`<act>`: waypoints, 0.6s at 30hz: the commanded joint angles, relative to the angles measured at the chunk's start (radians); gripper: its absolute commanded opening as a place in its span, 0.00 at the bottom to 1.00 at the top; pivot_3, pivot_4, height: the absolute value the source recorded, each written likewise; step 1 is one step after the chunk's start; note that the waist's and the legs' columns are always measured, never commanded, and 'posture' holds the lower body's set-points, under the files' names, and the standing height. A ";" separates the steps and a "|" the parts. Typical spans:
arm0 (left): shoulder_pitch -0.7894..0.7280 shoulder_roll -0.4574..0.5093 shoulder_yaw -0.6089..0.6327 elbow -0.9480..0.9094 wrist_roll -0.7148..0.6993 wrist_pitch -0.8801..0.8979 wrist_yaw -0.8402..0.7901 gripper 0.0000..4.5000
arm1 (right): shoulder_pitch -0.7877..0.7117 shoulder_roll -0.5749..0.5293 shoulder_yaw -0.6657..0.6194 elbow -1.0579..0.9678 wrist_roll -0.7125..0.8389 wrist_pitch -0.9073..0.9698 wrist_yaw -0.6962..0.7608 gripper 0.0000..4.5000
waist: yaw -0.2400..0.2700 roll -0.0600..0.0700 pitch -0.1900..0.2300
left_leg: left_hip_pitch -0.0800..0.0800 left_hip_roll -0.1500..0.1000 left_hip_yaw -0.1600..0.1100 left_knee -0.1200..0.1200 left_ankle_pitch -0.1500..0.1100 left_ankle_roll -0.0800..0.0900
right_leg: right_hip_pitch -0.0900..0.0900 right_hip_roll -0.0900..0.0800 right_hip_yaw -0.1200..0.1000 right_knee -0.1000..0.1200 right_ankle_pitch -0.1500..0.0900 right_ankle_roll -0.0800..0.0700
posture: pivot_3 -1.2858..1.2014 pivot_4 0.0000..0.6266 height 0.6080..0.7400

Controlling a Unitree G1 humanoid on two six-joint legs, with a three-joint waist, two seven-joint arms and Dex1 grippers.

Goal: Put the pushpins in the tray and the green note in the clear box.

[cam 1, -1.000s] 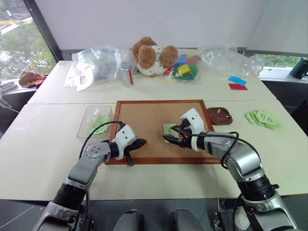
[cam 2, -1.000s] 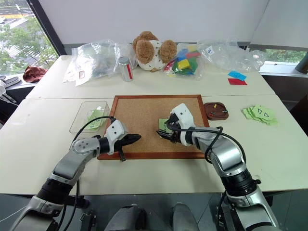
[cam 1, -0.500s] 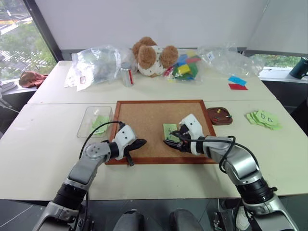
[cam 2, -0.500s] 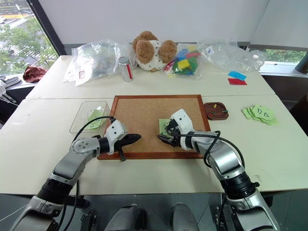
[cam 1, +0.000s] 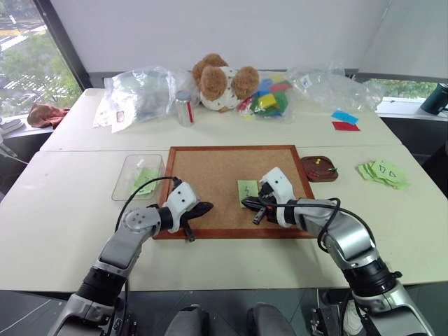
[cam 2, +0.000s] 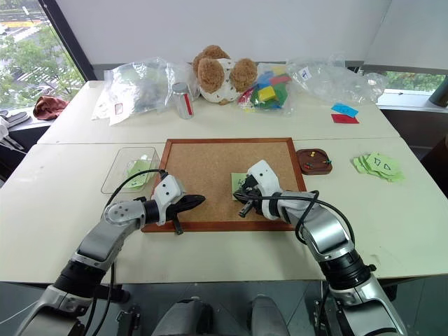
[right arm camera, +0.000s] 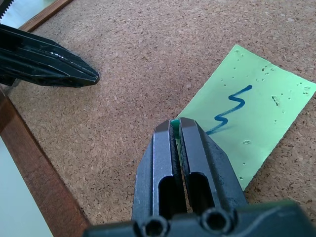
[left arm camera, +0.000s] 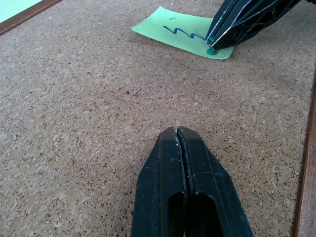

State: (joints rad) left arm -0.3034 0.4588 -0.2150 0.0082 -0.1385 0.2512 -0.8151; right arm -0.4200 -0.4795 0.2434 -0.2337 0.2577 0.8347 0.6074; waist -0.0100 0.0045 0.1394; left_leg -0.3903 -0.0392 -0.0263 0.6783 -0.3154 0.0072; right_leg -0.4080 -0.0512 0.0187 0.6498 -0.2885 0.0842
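The green note [cam 1: 247, 189] with a zigzag squiggle lies flat on the corkboard [cam 1: 217, 168]. My right gripper [right arm camera: 176, 123] is shut on a green pushpin [left arm camera: 211, 50] at the note's near corner; the pin head sits between the fingertips, right at the paper. My left gripper [left arm camera: 177, 131] is shut on nothing and hovers over the board's front left part, pointing toward the note. The reddish-brown tray [cam 1: 319, 169] sits off the board's right edge. Left of the board stands the clear box [cam 1: 138, 176] with green paper inside.
A stack of other green notes [cam 1: 383, 172] lies at the far right. Along the back of the table are a plush toy [cam 1: 220, 80], clear plastic bags [cam 1: 140, 94], a small jar [cam 1: 184, 108] and coloured blocks [cam 1: 269, 98].
My right gripper's fingers have closed on the pushpin at the note's corner. The left arm has not moved.
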 commanded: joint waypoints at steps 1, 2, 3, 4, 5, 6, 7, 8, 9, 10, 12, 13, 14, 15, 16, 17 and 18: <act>0.030 0.003 -0.030 0.038 0.032 0.026 0.003 0.00 | -0.055 -0.016 -0.057 -0.086 0.027 0.030 0.007 0.01 | 0.000 0.000 0.000 | 0.000 0.000 0.000 0.000 0.000 0.000 | 0.000 0.000 0.000 0.000 0.000 0.000 | 0.52 0.24 1.00; 0.030 0.003 -0.031 0.041 0.033 0.026 0.004 0.00 | -0.068 -0.020 -0.069 -0.102 0.036 0.044 0.008 0.01 | 0.001 0.000 0.000 | 0.000 0.000 0.000 0.000 0.000 0.000 | 0.000 0.000 0.000 0.000 0.000 0.000 | 0.52 0.24 1.00; 0.029 0.002 -0.032 0.043 0.034 0.025 0.005 0.00 | -0.080 -0.026 -0.078 -0.115 0.042 0.057 0.010 0.01 | 0.001 0.000 0.000 | 0.000 0.000 0.000 0.000 0.000 0.000 | 0.000 0.000 0.000 0.000 0.000 0.000 | 0.52 0.24 1.00; 0.028 0.001 -0.032 0.045 0.034 0.024 0.005 0.00 | -0.092 -0.032 -0.087 -0.128 0.048 0.071 0.011 0.01 | 0.000 0.000 0.000 | -0.001 0.000 0.000 0.000 0.000 0.000 | -0.001 0.000 0.000 0.000 0.000 0.000 | 0.52 0.24 1.00; 0.027 0.000 -0.033 0.047 0.034 0.024 0.005 0.00 | -0.099 -0.035 -0.092 -0.136 0.052 0.081 0.010 0.01 | 0.000 0.000 0.000 | -0.001 0.000 0.000 0.000 0.000 0.000 | -0.001 0.000 0.000 0.000 0.000 0.000 | 0.52 0.24 1.00; 0.026 0.000 -0.033 0.048 0.034 0.024 0.005 0.00 | -0.103 -0.040 -0.096 -0.144 0.055 0.088 0.011 0.01 | 0.001 0.000 0.000 | 0.000 0.000 0.000 0.000 0.000 0.000 | -0.001 0.000 0.000 0.000 0.000 0.000 | 0.52 0.24 1.00; 0.027 -0.001 -0.034 0.048 0.034 0.024 0.005 0.00 | -0.105 -0.046 -0.100 -0.153 0.058 0.094 0.011 0.01 | 0.001 0.000 0.000 | 0.000 0.000 0.000 0.000 0.000 0.000 | 0.000 0.000 0.000 0.000 0.000 0.000 | 0.52 0.24 1.00; 0.027 -0.001 -0.035 0.048 0.034 0.024 0.006 0.00 | -0.106 -0.050 -0.101 -0.159 0.060 0.098 0.010 0.01 | 0.002 0.000 0.000 | 0.000 0.000 0.000 0.000 0.000 0.000 | 0.000 0.000 0.000 0.000 0.000 0.000 | 0.52 0.24 1.00; 0.027 -0.002 -0.035 0.049 0.034 0.024 0.006 0.00 | -0.107 -0.056 -0.106 -0.169 0.064 0.105 0.011 0.01 | 0.002 0.000 0.000 | 0.000 0.000 0.000 0.000 0.000 0.000 | 0.000 0.000 0.000 0.000 0.000 0.000 | 0.52 0.24 1.00; 0.025 -0.005 -0.033 0.050 0.030 0.027 0.007 0.00 | -0.109 -0.064 -0.108 -0.180 0.066 0.112 0.014 0.01 | 0.002 0.000 0.000 | 0.000 0.000 0.000 0.000 0.000 0.000 | 0.000 0.000 0.000 0.000 0.000 0.000 | 0.52 0.24 1.00; 0.015 -0.017 -0.020 0.050 0.011 0.045 0.009 0.00 | -0.112 -0.081 -0.112 -0.201 0.074 0.122 0.023 0.01 | 0.003 0.000 0.000 | 0.000 0.000 0.000 0.000 0.000 0.000 | 0.000 0.000 0.000 0.000 0.000 0.000 | 0.52 0.24 1.00; 0.007 -0.023 -0.011 0.047 -0.003 0.057 0.009 0.00 | -0.112 -0.090 -0.113 -0.210 0.079 0.126 0.029 0.01 | 0.004 0.000 0.000 | 0.000 0.000 0.000 0.000 0.000 0.000 | 0.000 0.000 0.000 0.000 0.000 0.000 | 0.52 0.24 1.00; 0.000 -0.029 0.000 0.042 -0.016 0.069 0.009 0.00 | -0.112 -0.100 -0.114 -0.218 0.083 0.128 0.035 0.01 | 0.004 0.000 0.000 | 0.000 0.000 0.000 0.000 0.000 0.000 | 0.000 -0.001 0.000 0.000 0.000 0.000 | 0.52 0.24 1.00; -0.005 -0.033 0.006 0.038 -0.024 0.077 0.009 0.00 | -0.113 -0.106 -0.114 -0.223 0.087 0.129 0.038 0.01 | 0.004 0.000 0.000 | 0.000 0.000 0.000 0.000 0.000 0.000 | 0.000 -0.001 0.000 0.000 0.000 0.000 | 0.52 0.24 1.00; -0.019 -0.043 0.030 0.031 -0.056 0.106 0.008 0.05 | -0.114 -0.121 -0.116 -0.230 0.090 0.131 0.046 0.00 | 0.004 0.000 0.000 | 0.000 0.000 0.000 0.000 0.000 0.000 | 0.000 -0.001 0.000 0.000 0.000 0.000 | 0.52 0.24 1.00; -0.029 -0.051 0.047 0.025 -0.079 0.127 0.007 0.12 | -0.115 -0.130 -0.118 -0.235 0.093 0.132 0.051 0.00 | 0.004 0.000 0.000 | 0.000 0.000 0.000 0.000 0.000 0.000 | 0.000 -0.001 0.000 0.000 0.000 0.000 | 0.52 0.24 1.00; -0.040 -0.055 0.060 0.016 -0.099 0.149 0.005 0.19 | -0.116 -0.141 -0.120 -0.241 0.097 0.133 0.057 0.00 | 0.004 -0.001 0.000 | -0.001 0.000 0.000 0.000 0.000 0.000 | 0.000 -0.001 0.000 0.000 0.000 0.000 | 0.52 0.24 1.00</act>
State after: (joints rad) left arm -0.3327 0.4048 -0.1770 0.0215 -0.2106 0.3557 -0.8090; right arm -0.5188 -0.6057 0.1510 -0.4326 0.3413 0.9707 0.6536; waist -0.0059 0.0039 0.1396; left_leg -0.3911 -0.0392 -0.0266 0.6785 -0.3156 0.0075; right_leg -0.4082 -0.0517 0.0184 0.6494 -0.2885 0.0842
